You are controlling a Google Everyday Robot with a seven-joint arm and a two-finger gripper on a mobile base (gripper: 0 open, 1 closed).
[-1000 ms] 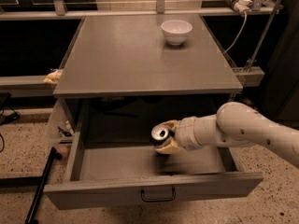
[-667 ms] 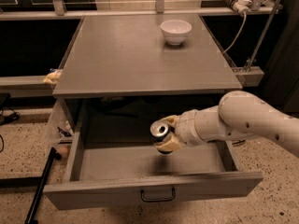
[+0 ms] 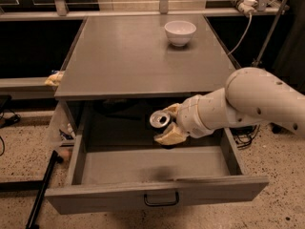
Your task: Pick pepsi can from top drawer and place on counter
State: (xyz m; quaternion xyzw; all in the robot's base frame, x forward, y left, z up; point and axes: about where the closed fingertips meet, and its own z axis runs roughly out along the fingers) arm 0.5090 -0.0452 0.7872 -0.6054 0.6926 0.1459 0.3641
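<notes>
The top drawer stands pulled open below the counter. My gripper reaches in from the right on a white arm. It is shut on the pepsi can, which is tilted with its silver top facing the camera. The can hangs above the drawer floor, just under the counter's front edge. Its dark body is mostly hidden by the tan fingers.
A white bowl sits at the back right of the counter. The drawer's black wire handle is at the front centre. A black pole leans at the left. Cables and a power strip are at the back right.
My gripper has lifted the can a little higher, up towards the counter's front edge. The drawer and the bowl have not moved.
</notes>
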